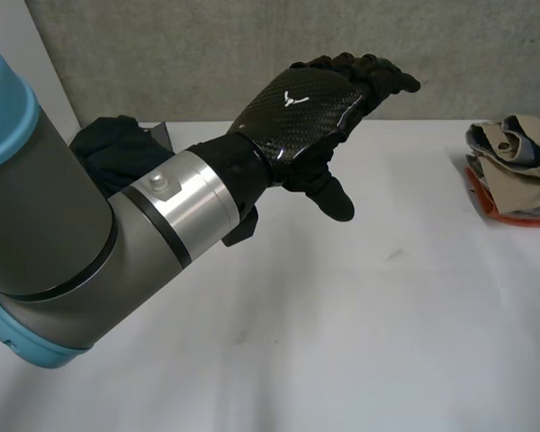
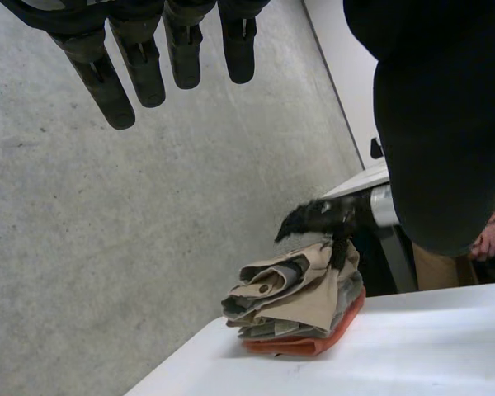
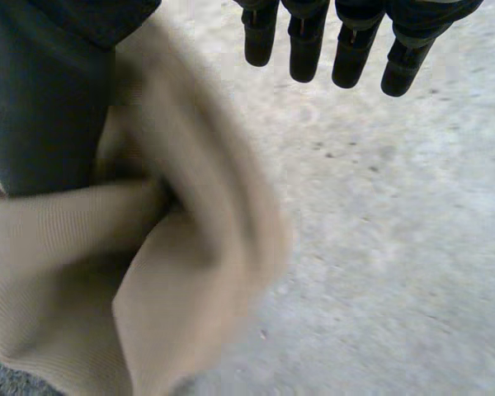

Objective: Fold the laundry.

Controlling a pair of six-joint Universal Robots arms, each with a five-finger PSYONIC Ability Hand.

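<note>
A pile of folded laundry (image 1: 513,164), tan pieces on an orange one, lies at the table's far right edge. In the left wrist view my right hand (image 2: 318,221) hovers at the top of that pile (image 2: 293,301), touching the tan cloth. In its own view the right hand (image 3: 41,107) has straight fingers (image 3: 355,49) held apart from the thumb, and a tan cloth (image 3: 173,289) lies against the thumb and under the palm. My left hand (image 1: 310,106) is raised high over the middle of the table, its fingers (image 2: 140,74) straight and empty.
A dark garment (image 1: 117,148) is heaped at the back left, partly behind my left arm (image 1: 90,234). The white table (image 1: 360,324) stretches bare between it and the pile. A grey wall (image 1: 252,54) stands behind the table.
</note>
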